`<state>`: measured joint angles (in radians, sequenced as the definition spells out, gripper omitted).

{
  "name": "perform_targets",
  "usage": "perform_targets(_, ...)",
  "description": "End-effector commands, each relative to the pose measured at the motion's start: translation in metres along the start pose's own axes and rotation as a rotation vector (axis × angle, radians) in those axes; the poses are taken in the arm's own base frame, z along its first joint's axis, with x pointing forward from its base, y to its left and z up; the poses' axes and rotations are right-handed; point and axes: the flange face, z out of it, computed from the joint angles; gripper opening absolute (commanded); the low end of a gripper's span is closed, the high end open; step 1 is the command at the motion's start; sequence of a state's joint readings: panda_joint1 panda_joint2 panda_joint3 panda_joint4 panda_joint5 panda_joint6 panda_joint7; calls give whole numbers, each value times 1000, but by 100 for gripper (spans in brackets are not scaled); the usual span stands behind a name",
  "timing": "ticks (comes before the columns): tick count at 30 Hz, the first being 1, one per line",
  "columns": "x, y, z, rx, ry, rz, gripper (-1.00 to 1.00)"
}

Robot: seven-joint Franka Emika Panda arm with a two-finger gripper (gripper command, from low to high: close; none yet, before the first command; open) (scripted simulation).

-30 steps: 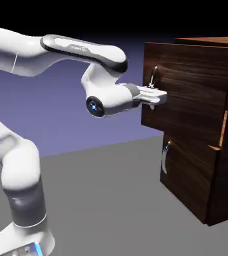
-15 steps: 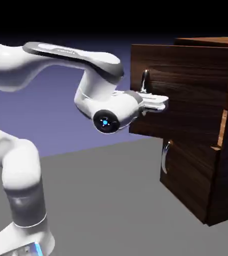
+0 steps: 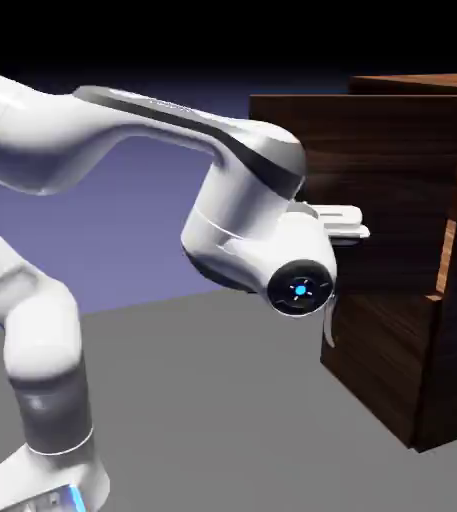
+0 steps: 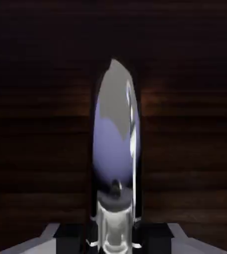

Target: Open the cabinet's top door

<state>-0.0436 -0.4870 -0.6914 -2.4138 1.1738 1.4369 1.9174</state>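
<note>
The dark-brown wood-grain cabinet point(image 3: 412, 380) stands at the exterior view's right. Its top door point(image 3: 392, 150) stands pulled out from the cabinet's body toward the left. My gripper point(image 3: 355, 226) reaches against this panel's front, and the arm's wrist hides the handle there. In the hand view the curved silver handle point(image 4: 116, 144) rises large and upright between my fingertips, against the dark wood of the top door point(image 4: 40, 124). My gripper point(image 4: 114, 242) is shut on the handle's lower end.
The lower panel point(image 3: 387, 350) sits further back than the top one, its silver handle point(image 3: 328, 322) just below my wrist. The grey table point(image 3: 202, 420) spreads in front of the cabinet. My arm's base stands at the lower left.
The top door has slid further out toward the left with my gripper on its handle. My wrist has swung down and nearer the camera, and now covers the handle.
</note>
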Motion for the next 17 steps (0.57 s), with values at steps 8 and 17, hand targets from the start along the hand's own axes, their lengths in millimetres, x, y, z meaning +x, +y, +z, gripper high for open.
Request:
perform_targets(8, -20, -21, -43, -125, 125, 1, -100)
perform_targets(17, -41, -42, -75, -227, 228, 1, -100)
